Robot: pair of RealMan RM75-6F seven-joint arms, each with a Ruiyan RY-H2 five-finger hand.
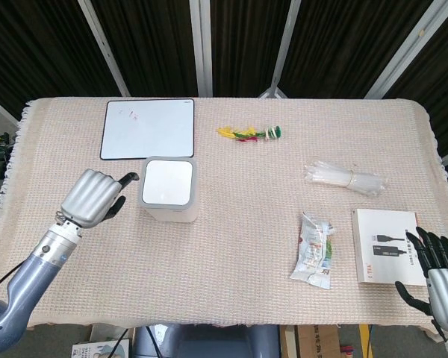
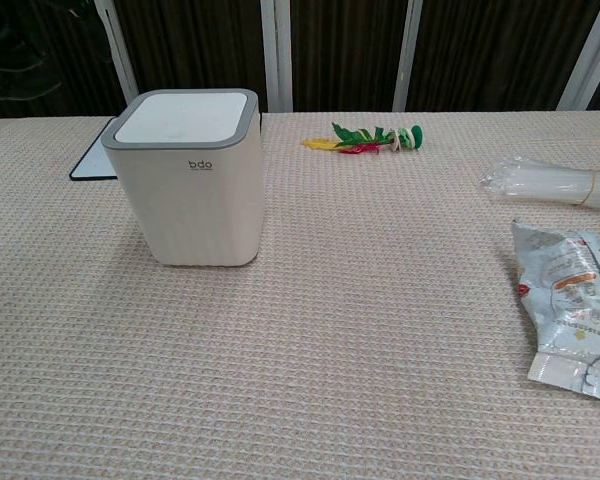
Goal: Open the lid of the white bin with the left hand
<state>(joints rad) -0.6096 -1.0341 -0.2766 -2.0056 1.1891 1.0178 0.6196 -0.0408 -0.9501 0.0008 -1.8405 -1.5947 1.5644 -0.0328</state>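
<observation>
The white bin with a grey rim stands upright left of the table's middle, its flat white lid closed. My left hand hovers just left of the bin, fingers curled in with one finger pointing toward the bin's top left edge; it holds nothing and is apart from the bin. The chest view shows it, dark, at the top left. My right hand hovers at the table's front right corner with fingers spread, holding nothing.
A whiteboard lies behind the bin. A colourful feather toy sits at the back centre. A bundle of clear straws, a snack packet and a white box lie on the right.
</observation>
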